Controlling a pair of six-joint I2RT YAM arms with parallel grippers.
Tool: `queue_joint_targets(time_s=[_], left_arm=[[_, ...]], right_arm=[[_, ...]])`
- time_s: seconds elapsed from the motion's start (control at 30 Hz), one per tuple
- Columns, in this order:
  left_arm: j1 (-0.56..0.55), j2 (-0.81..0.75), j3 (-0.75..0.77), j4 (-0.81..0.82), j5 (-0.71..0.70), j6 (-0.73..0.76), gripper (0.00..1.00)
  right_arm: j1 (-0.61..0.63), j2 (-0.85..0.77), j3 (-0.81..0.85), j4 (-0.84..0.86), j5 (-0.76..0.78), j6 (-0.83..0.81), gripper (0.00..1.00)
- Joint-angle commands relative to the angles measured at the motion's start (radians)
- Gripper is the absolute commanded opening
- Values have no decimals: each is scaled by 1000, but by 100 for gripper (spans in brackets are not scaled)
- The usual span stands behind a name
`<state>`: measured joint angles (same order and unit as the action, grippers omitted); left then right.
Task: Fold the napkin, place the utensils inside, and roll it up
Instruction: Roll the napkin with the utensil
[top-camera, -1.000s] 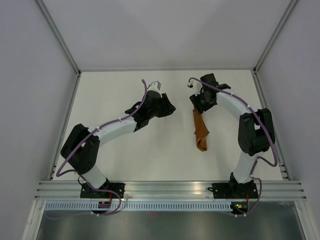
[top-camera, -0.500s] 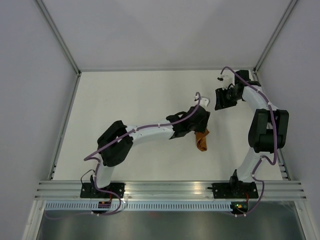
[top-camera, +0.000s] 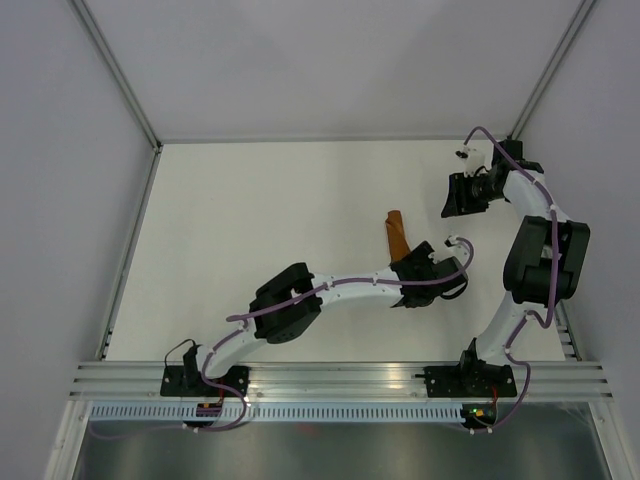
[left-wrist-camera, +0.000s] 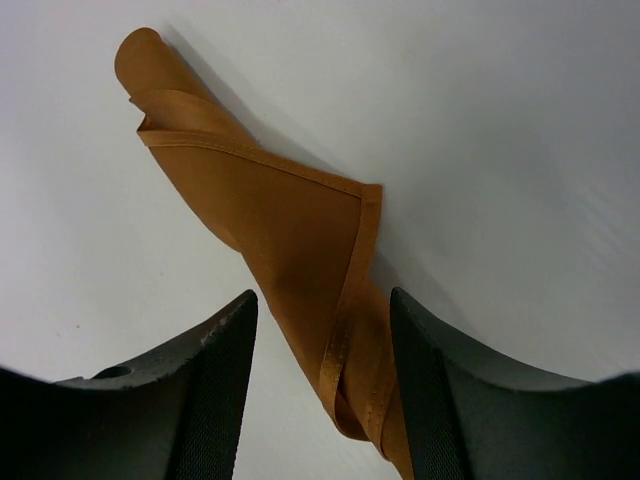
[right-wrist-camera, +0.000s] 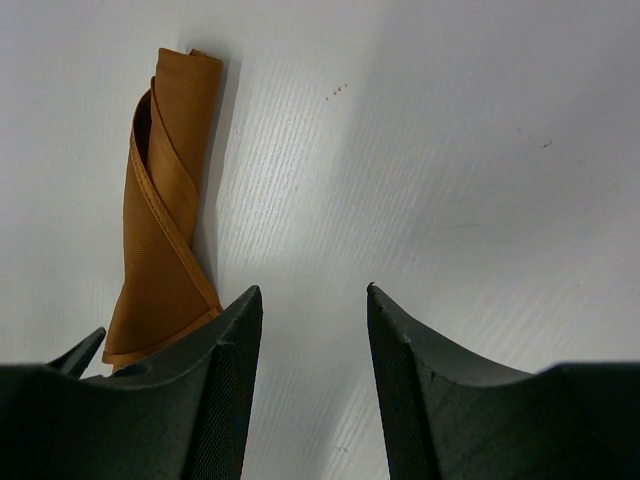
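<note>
**Napkin**: a rust-orange satin cloth, rolled into a narrow tube with a hemmed flap loosely wrapped round it. It is laid on the white table, right of centre, with its length running away from the arm bases. From overhead only the far part is seen, as the near end is covered by the left arm's wrist.

**Left gripper**: stretched across to the right half of the table. The jaws are parted and the near end of the roll is lodged between the fingers. The cloth is close against one finger, and a strip of bare table is seen beside the other. The roll is angled away to the upper left in the wrist view.

**Right gripper**: held near the far right corner, well apart from the roll. The jaws are spread and nothing is held between them. The roll is seen off to the left of its fingers.
</note>
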<state>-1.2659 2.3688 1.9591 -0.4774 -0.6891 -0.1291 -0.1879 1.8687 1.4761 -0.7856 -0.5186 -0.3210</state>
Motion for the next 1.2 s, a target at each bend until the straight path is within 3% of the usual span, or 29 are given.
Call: queue_joint_targets(time_s=[0.0,0.3,0.6,0.87,1.0,1.17], left_arm=[[-12,39,61,-38,-110,212,61],[-30,79,49,65,-162,376,62],[-29,121,54,97,-191,433,61],[-13,132,47,120,-175,440,39],[-3,129,47,134,-168,430,18],[20,80,21,135,-150,338,10]], right_arm=[[-4,17,33,-15,-52,-16,52],[-21,12,18,-20,-69,-29,52],[-38,21,15,-30,-89,-43,52],[-42,23,16,-37,-92,-50,51],[-47,26,18,-38,-93,-53,50],[-50,27,21,-43,-95,-59,50]])
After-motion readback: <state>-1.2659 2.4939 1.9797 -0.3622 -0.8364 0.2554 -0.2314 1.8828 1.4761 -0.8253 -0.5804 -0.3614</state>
